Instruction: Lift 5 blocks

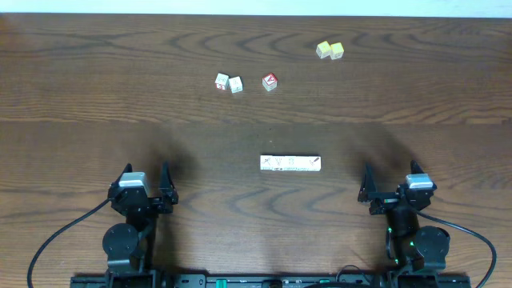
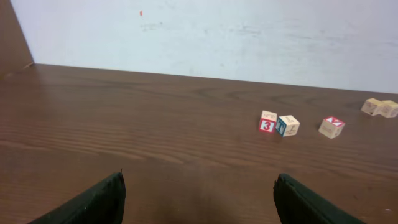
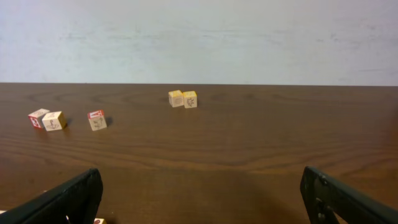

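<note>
Blocks [image 1: 290,163] sit on the table [image 1: 80,120] as one tight straight row of whitish cubes, faces touching. The seams are too faint in the overhead view to count them. The row lies between the two arms, about level with their fingertips, touching neither. It is off to the right of the left gripper [image 1: 146,171] and to the left of the right gripper [image 1: 390,171], nearer the right one. Left gripper [image 2: 199,205] has its jaws spread wide with nothing between them, just bare tabletop. Right gripper [image 3: 202,199] is also spread wide and empty, hovering well above the wood. Well ahead of the left gripper and to its right sit a cube with a red 3 [image 2: 267,121] and a blue-sided cube [image 2: 288,126], just beside each other, maybe touching. A red-faced cube [image 2: 331,126] stands a little to the right of that pair, apart from it. From the right gripper these three sit ahead and to the left. Two yellow cubes [image 3: 183,99] sit farther out still, touching side by side, ahead of the right gripper and slightly left of its centre line. A pale wall [image 3: 199,37] stands beyond the far table edge.
</note>
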`<action>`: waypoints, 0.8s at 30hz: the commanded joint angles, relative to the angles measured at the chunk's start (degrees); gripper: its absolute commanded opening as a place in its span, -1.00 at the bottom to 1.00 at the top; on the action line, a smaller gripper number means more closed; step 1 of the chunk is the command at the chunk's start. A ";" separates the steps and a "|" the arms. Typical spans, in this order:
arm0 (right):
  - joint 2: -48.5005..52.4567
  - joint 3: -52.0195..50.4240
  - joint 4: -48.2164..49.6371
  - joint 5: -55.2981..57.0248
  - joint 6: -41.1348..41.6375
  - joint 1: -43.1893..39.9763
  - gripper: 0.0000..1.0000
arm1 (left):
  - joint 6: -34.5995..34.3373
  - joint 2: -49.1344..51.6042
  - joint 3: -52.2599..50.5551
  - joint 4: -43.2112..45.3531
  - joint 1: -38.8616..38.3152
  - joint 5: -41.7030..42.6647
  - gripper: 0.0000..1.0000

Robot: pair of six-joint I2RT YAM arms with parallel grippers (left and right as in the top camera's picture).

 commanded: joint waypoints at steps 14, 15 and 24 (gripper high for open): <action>-0.35 -0.09 -0.26 0.35 0.37 0.09 0.99 | 0.92 -0.13 -1.73 -0.81 0.35 -1.33 0.54; -0.35 -0.09 -0.26 0.35 0.39 0.09 0.99 | 0.92 -0.07 -1.73 -0.81 0.35 -1.33 0.54; -0.35 -0.09 -0.26 0.35 0.39 0.09 0.99 | 0.92 -0.02 -1.73 -0.81 0.35 -1.31 0.54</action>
